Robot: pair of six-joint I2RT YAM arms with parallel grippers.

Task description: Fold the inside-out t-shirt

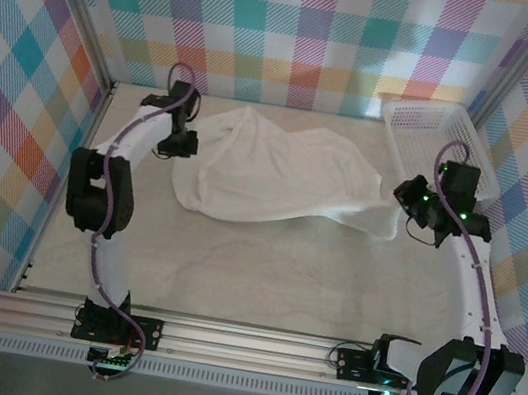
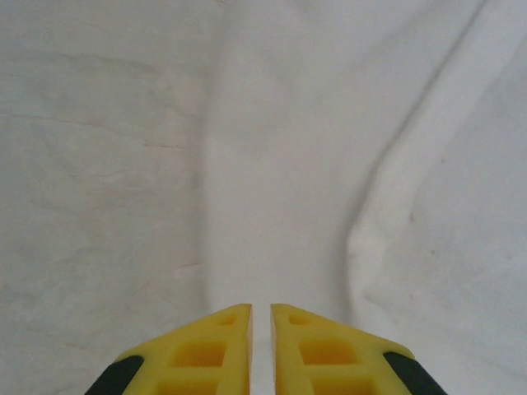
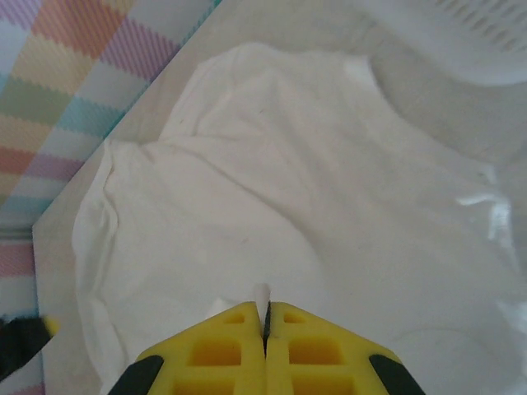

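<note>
The right gripper [image 3: 265,308] was clamped on a pinch of the t-shirt [image 1: 268,173] at its right edge. The left gripper [image 2: 261,311] sat at its left edge, fingers nearly together; it held no cloth. The t-shirt lay crumpled across the table [image 1: 261,278], short of the basket [image 1: 428,124]. Flattening seemed in hand; next, both edges likely needed pulling apart.

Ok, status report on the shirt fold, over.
Right gripper shut on t-shirt edge. Left gripper nearly shut over it, empty. Shirt crumpled, not folded. Basket at far right corner.
</note>
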